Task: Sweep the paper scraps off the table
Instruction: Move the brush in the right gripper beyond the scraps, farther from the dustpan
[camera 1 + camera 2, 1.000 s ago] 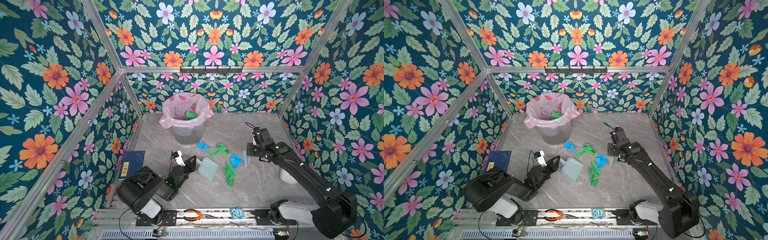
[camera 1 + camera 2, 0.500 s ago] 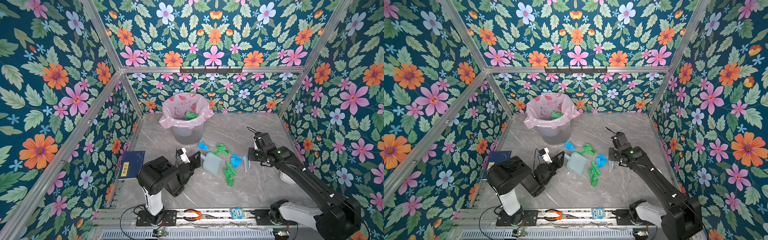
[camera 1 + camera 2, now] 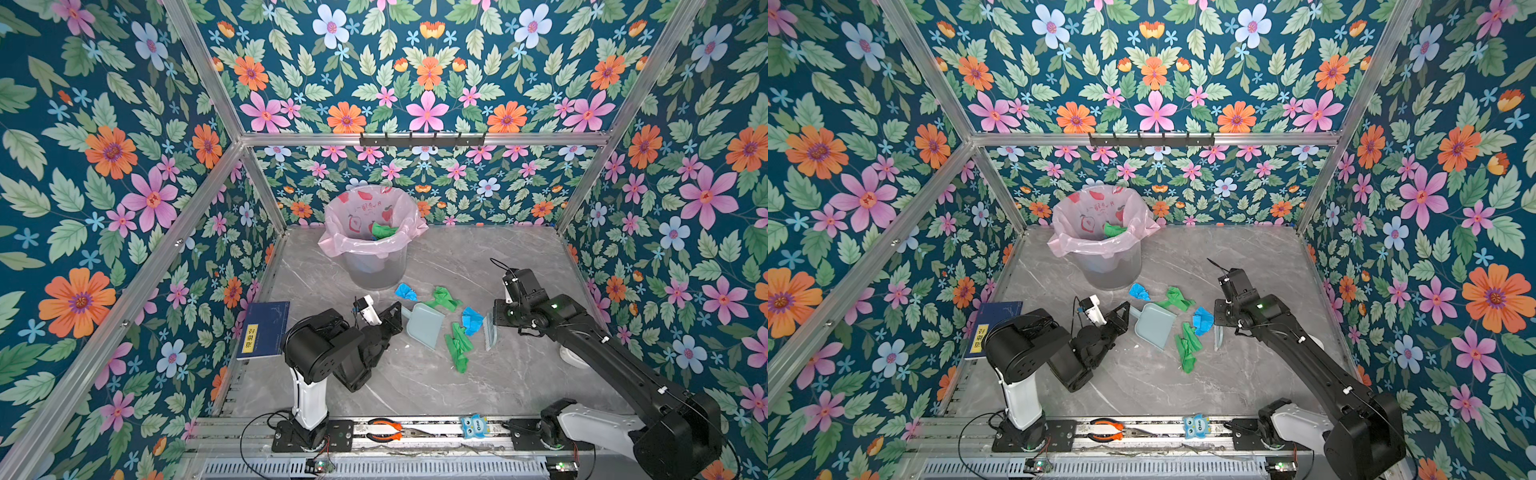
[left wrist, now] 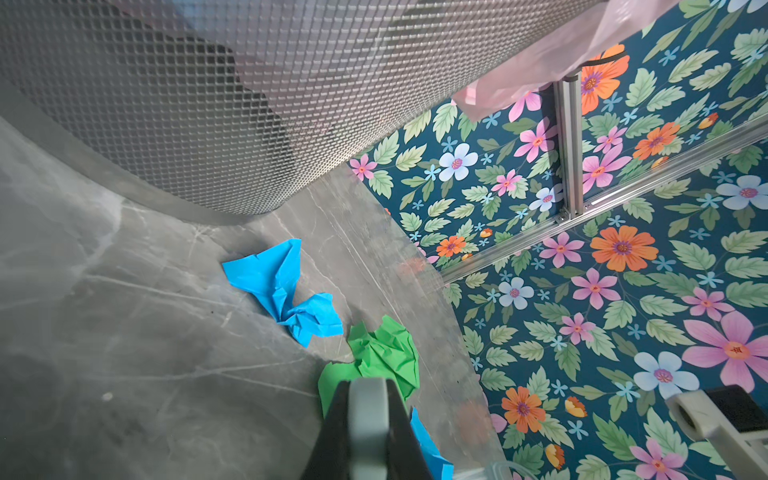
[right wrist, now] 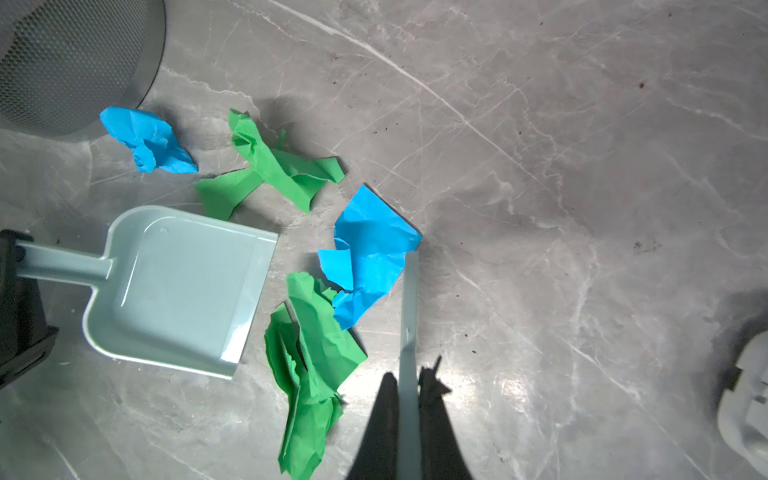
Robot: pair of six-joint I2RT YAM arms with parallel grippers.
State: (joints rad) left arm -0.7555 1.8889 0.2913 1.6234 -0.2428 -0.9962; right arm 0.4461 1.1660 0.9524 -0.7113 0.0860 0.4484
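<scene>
Paper scraps (image 3: 458, 347), blue and green, lie on the bench (image 3: 457, 386), mostly between dustpan (image 3: 423, 330) and brush (image 3: 490, 332) (both have closed in, so the sweep looks imminent). The left tool (image 3: 397, 319) pinches the dustpan handle, arm folded low. The right tool (image 3: 497, 318) pinches the brush, arm stretched forward, wrist bent down.

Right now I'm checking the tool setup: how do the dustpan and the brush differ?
The dustpan is a broad, empty scoop; the brush shows as a thin strip, edge-on. The left gripper is shut on the dustpan's handle; the right gripper is shut on the brush. In both top views the dustpan sits left of most of the paper scraps, the brush on their right. Both are pale grey-green.
</scene>
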